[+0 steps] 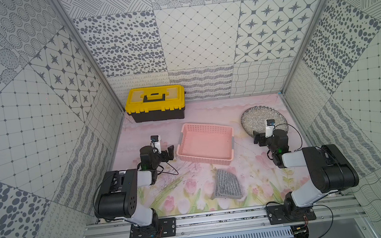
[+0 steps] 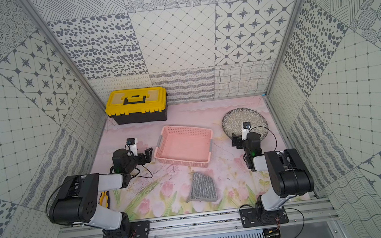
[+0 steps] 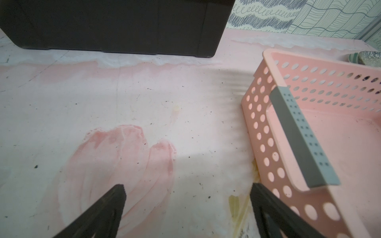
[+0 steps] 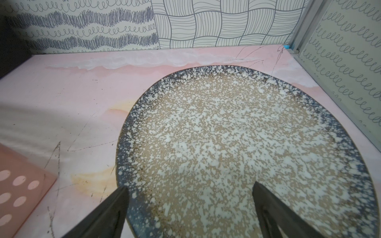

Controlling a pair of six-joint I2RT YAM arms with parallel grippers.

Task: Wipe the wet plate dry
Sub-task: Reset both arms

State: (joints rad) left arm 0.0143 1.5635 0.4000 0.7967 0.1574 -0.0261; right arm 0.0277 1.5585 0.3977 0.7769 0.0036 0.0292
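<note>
Right gripper (image 4: 189, 187) is hanging with its jaws spread wide and nothing between them, straddling the near rim of the speckled plate (image 4: 226, 134); contact cannot be told. Left gripper (image 3: 188, 186) is likewise gaping and empty, idling just beside the wall of the pink perforated basket (image 3: 260, 131). The plate is lying flat at the table's 2 o'clock, within the right arm's reach. It is round glazed ceramic with tan-and-white mottling and a dark blue rim. The grey ribbed cloth (image 1: 227, 183), folded and soft-looking, is lying at 6 o'clock between the arm bases, well apart from both grippers. Judgement: no arm is carrying the wiper, so fetching it is coming first. The yellow-lidded toolbox (image 1: 154, 99) is sitting at 11 o'clock, out of the way.
</note>
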